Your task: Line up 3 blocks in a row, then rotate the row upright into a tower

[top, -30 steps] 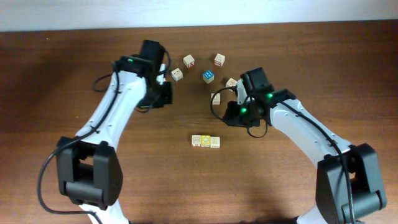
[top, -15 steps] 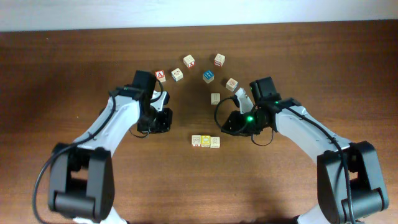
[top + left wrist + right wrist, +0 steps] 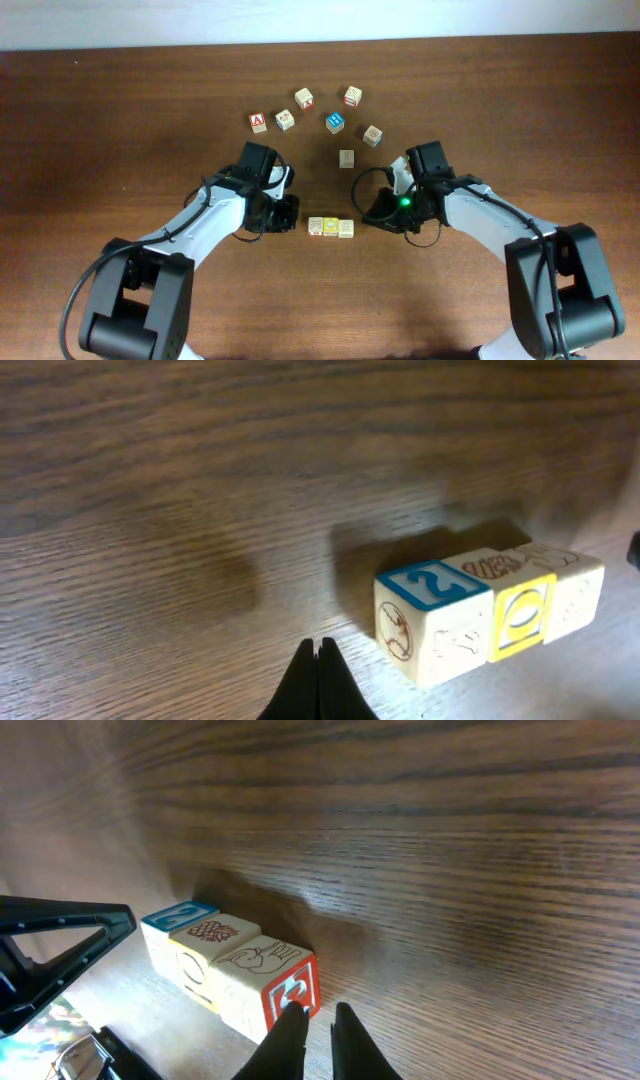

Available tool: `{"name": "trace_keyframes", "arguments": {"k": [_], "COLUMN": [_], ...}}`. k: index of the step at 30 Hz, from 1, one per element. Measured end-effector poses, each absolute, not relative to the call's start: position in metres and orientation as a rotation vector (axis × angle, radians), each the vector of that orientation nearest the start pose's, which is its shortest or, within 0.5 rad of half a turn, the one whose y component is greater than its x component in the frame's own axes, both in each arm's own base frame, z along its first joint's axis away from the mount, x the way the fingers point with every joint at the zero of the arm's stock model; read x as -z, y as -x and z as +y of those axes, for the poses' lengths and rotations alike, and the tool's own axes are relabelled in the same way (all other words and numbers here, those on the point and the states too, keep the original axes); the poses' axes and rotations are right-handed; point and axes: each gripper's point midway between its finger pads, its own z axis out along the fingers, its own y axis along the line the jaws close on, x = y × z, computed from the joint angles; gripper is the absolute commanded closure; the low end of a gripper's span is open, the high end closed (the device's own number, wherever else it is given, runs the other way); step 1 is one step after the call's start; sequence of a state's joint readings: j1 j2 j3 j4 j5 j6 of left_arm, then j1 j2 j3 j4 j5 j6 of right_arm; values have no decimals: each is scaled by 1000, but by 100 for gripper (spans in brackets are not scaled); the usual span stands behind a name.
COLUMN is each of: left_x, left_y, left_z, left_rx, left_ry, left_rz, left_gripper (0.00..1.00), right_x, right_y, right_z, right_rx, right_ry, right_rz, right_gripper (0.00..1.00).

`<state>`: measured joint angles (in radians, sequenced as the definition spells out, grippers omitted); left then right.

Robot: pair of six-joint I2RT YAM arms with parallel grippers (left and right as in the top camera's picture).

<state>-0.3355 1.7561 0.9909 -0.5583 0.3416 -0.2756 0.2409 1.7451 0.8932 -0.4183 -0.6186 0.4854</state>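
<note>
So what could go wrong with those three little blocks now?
The three blocks touch in one row, with the left hand at one end and the right hand at the other. Uneven pushes might split the row instead of turning it. The right hand is very close to the red-faced block and might tip it.

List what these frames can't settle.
- Overhead: face prints on the blocks, too small.
- Overhead: fingertips of left tool and right tool, hidden under their own wrists.
- Right wrist: whether right tool touches the red end face; a fingertip overlaps it.
- Left wrist: the row's far end face, behind the nearer blocks.
</note>
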Motion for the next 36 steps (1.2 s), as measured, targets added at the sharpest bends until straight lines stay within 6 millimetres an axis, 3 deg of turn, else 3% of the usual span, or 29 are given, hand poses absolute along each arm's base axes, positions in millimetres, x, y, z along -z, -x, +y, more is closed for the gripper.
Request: {"name": "trace_keyframes", "arguments": {"k": [8,15,24,29,36], "left_x": [-6,-7,-14,-16,-17], "left_y": [-304,-303,-297,-296,-297], "left_z": [-173,-177,-193,-197,-198], "left_rx": [594,622,759,791,802], "left_ry": [-154,-189,-422,-465,-468], "left_rz": [2972,2966,2898,2878,2873], "left_gripper": [100,100,100,100,100], "right_x": [-19,-13,-13,-13,-13], "right_y": [-298,-291,-288,-287,-286], "right_z": [184,192,194,193,193], "right_rx": [-991,-981,-981,-979,-980], "right_ry": [-246,-233,-223,-221,-215], "right_rz": [2934,2966,2975,2982,2983], "right_gripper": [88,88,88,89,96]}}
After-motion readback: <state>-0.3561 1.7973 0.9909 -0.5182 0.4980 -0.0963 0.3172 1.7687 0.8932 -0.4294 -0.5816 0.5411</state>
